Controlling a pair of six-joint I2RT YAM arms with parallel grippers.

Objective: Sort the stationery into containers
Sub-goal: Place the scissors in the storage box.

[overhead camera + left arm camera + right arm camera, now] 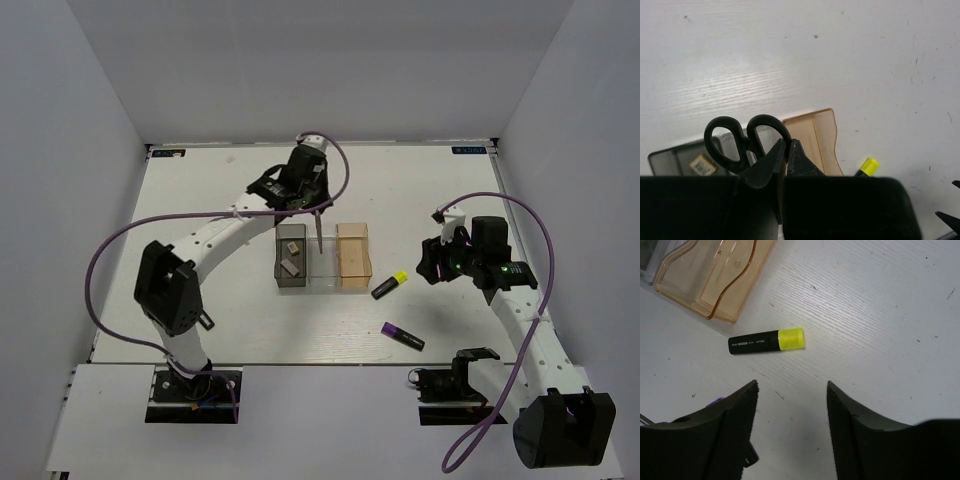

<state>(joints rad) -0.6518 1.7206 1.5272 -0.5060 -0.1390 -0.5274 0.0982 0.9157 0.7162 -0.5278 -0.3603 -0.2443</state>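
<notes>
My left gripper is shut on the black-handled scissors, whose blades hang point down over the clear bin. In the left wrist view the fingers pinch one handle ring of the scissors. The dark grey bin holds two eraser blocks. The amber bin looks empty. A yellow-ended marker and a purple-ended marker lie on the table. My right gripper is open above the table, near the yellow marker.
The three bins stand joined in a row at the table's middle. The amber bin is just left of the yellow marker. White walls close the table on three sides. The left arm's purple cable arcs over the left half.
</notes>
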